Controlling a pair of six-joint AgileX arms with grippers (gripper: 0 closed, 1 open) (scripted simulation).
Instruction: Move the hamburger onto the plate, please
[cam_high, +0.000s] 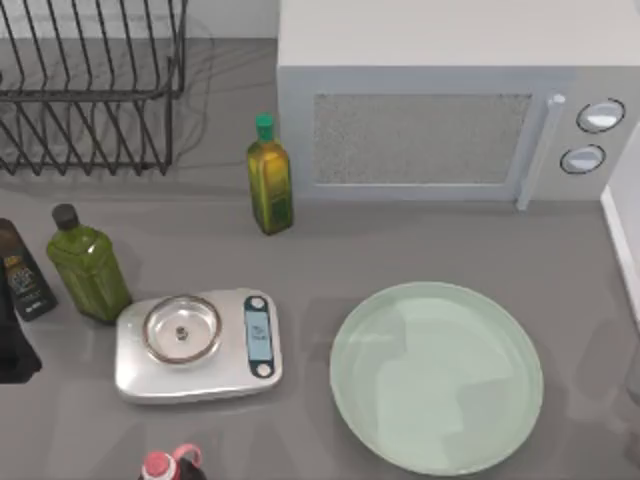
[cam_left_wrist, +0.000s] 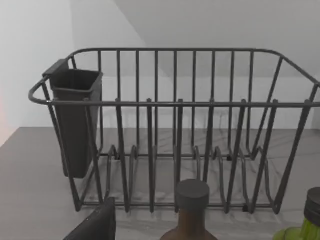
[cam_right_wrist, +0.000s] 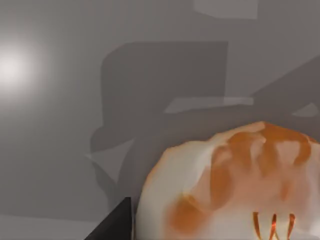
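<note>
The hamburger (cam_right_wrist: 230, 185) is seen close up in the right wrist view: a pale cream bun with orange-red patches, lying directly before the camera over grey table surface. A dark finger (cam_right_wrist: 112, 222) of the right gripper stands just beside the bun. Whether the jaws are closed on the bun or merely alongside it cannot be determined.

Landmark: the plate (cam_high: 437, 375), a large pale mint-green disc with a shallow rim, lying on the table (cam_high: 400, 240) toward the near edge, right of centre. Its surface carries nothing.

Just left of the plate sits a steel scale (cam_high: 198, 343) with a small round dish and a display strip. Nearer than the scale, at the table's front edge, a dark bottle with a pink cap (cam_high: 160, 466) is partly visible. Left of the scale stands a green bottle (cam_high: 85, 262) with a dark cap, and beyond it a dark bottle (cam_high: 20, 270) at the table's left edge.

Farther back from the plate stands an olive-oil bottle (cam_high: 269, 180) with a green cap. Behind the plate is a white microwave (cam_high: 440, 110) with two dials.

Farthest, back left of the plate, is a black wire dish rack (cam_high: 90, 90). In the left wrist view the rack holds a dark cutlery cup (cam_left_wrist: 75, 120) at one end. A dark edge of the left gripper's finger (cam_left_wrist: 97, 225) is in frame; jaw state cannot be determined.
</note>
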